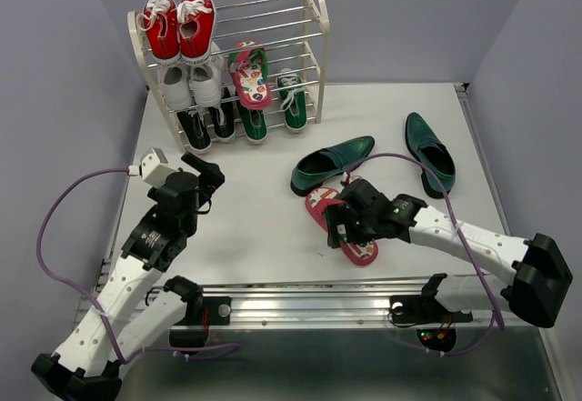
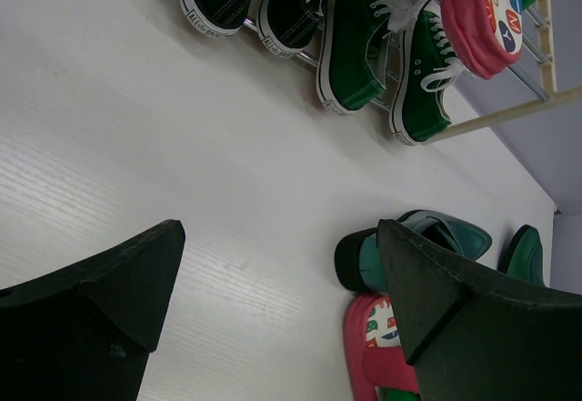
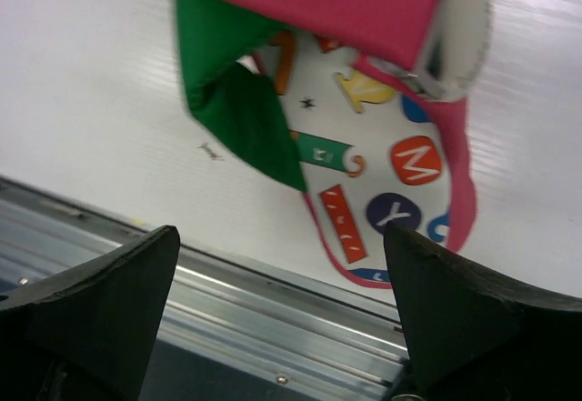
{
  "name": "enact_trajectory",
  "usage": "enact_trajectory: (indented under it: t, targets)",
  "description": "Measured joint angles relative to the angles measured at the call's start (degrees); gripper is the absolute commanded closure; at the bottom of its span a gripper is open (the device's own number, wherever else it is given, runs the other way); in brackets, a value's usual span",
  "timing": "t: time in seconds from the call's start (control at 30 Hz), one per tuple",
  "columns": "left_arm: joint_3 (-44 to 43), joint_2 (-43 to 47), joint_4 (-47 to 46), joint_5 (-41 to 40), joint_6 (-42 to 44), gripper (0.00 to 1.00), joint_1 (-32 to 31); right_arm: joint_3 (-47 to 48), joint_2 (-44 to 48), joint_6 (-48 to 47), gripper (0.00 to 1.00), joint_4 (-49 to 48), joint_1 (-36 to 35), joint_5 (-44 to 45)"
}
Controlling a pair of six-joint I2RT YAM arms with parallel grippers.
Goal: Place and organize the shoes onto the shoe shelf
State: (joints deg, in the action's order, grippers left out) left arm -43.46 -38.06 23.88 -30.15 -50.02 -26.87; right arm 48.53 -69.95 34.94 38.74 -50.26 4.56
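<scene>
Right pincer [image 3: 279,237] spread (over flip-flop [image 3: 409,160]) | left pincer [image 2: 279,228] spread | shoe shelf [image 1: 316,10]: green sneakers [image 2: 355,46] on bottom tier

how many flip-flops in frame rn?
2. One flip-flop leans on the shoe shelf, middle tier, beside the white sneakers; the second flip-flop lies on the table under the open right gripper, partly covered by it. No others visible.

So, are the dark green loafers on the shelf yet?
No: one dark green loafer and its mate lie on the table, off the shoe shelf.
</scene>
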Motion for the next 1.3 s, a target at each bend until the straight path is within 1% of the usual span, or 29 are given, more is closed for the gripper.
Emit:
enact_trajectory:
  t: [0.17,0.27,0.37,0.43,0.63,0.83,0.97,1.07,1.2,1.23,1.27,1.3]
  targets:
    - [0.0,-0.07,0.0,0.15,-0.02,0.01,0.0,-3.96,0.24,0.85,0.0,1.75,2.6,3.72]
    - [0.0,-0.11,0.0,0.15,-0.02,0.01,0.0,-5.66,0.24,0.83,0.0,1.86,4.52,4.31]
    - [0.0,-0.46,0.0,0.15,-0.04,0.01,0.0,-7.82,0.24,-0.15,0.0,1.22,6.82,3.58]
    - [0.0,-0.87,0.0,0.15,-0.09,0.01,0.0,-9.05,0.24,-0.98,0.0,-0.37,7.63,1.29]
    - [0.0,-2.03,0.37,0.13,-0.44,0.01,0.0,-9.79,-2.4,-5.4,0.0,-3.5,7.61,-3.04]
    - [0.0,-2.32,0.59,-0.02,-0.46,0.01,0.0,-9.92,-3.54,-8.79,0.0,-3.67,8.04,-4.59]
    - [0.0,-2.47,0.61,-0.11,-0.46,0.01,0.0,-10.6,-2.69,-8.44,0.0,-4.2,7.52,-3.87]
    - [0.0,-3.04,0.59,-0.13,-0.48,0.01,0.0,-11.61,-1.86,-6.97,0.0,-5.18,5.97,-1.2]
    - [-0.02,-4.04,0.57,-0.09,-0.42,0.01,0.0,-13.97,-1.62,-5.6,0.0,-8.52,3.76,1.09]
    - [-0.02,-4.22,0.57,-0.09,-0.42,0.01,0.0,-14.19,-1.66,-5.57,0.01,-9.03,3.63,1.46]
    - [-0.02,-4.48,0.57,-0.09,-0.42,0.01,0.0,-14.36,-1.64,-5.53,0.05,-9.46,3.08,1.97]
    - [-0.02,-4.61,0.55,-0.07,-0.39,0.01,0.0,-14.43,-1.64,-5.53,0.15,-9.57,2.78,2.38]
